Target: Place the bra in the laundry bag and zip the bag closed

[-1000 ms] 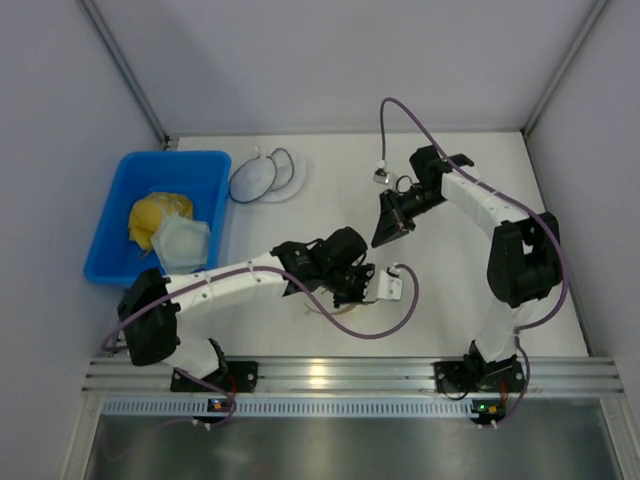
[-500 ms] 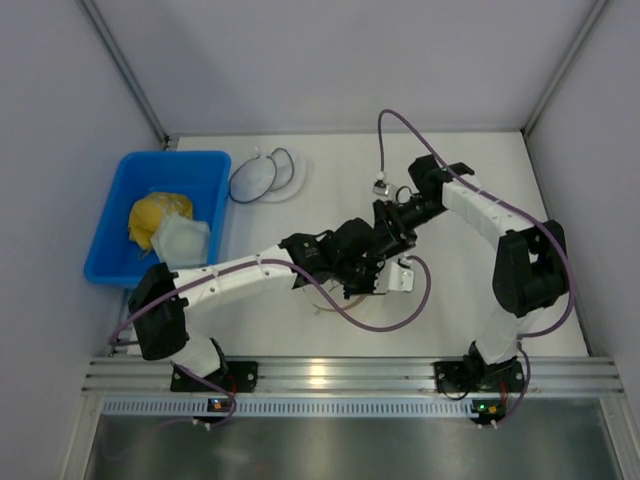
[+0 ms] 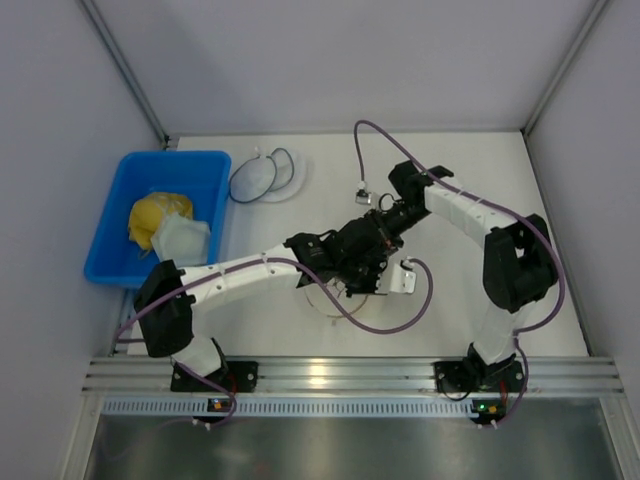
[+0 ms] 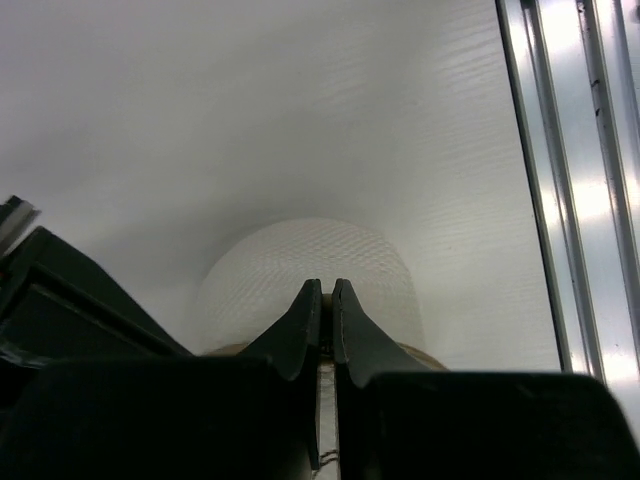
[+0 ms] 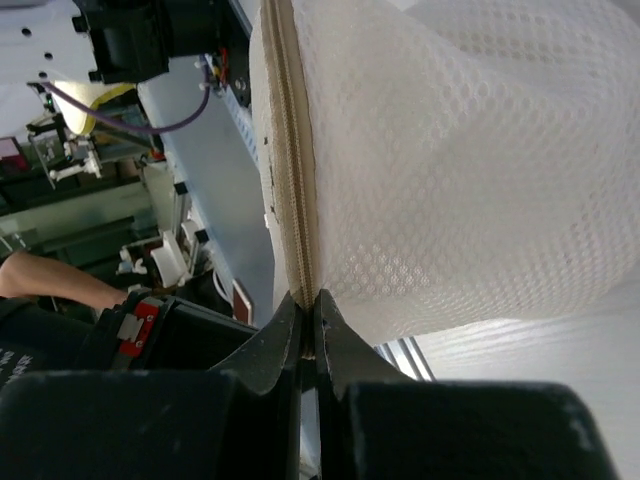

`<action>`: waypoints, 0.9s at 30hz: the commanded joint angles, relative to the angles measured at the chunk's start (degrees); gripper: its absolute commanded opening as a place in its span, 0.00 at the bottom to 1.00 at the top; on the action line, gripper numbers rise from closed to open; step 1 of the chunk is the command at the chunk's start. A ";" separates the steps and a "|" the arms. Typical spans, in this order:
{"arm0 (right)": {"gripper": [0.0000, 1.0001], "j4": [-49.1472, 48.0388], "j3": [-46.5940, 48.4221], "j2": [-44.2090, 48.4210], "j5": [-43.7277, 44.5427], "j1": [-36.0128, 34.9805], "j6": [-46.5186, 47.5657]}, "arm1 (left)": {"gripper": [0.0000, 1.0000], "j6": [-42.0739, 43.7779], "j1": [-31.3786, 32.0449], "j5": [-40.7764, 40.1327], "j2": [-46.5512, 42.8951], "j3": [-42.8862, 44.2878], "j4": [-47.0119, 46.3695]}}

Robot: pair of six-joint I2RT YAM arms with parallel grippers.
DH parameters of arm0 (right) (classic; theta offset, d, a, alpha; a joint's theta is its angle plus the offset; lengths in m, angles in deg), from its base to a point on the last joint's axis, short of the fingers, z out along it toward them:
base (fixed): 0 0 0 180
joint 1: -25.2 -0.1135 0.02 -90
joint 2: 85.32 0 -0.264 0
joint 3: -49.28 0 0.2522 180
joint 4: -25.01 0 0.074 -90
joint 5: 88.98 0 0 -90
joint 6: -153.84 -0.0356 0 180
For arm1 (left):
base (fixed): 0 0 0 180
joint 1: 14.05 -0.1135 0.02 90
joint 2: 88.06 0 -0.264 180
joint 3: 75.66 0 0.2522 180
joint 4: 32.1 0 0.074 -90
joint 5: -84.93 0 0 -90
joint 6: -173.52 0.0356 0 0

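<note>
Pale tabletop (image 4: 300, 110) beneath domed white-mesh laundry bag (image 4: 305, 262), tan-rimmed

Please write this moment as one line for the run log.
left gripper: shut on laundry bag rim | right gripper: shut on tan zip seam | bra: not visible | zip fully closed: cannot tell

The laundry bag (image 4: 290, 265) is hidden on its near side behind the left gripper (image 4: 326, 292) and is cut off above the right gripper (image 5: 309, 305).
</note>
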 commanded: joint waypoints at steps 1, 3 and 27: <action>0.00 -0.92 5.46 -1.32 -0.61 1.69 1.26 | 0.00 -1.08 0.82 4.29 -5.47 -4.31 0.91; 0.00 -0.74 7.39 -2.63 -0.35 2.49 1.70 | 0.00 -2.84 1.43 4.82 -7.23 -6.08 1.35; 0.73 9.63 11.63 2.79 6.42 8.29 6.36 | 0.00 -9.71 1.00 -2.74 -2.15 0.94 -0.49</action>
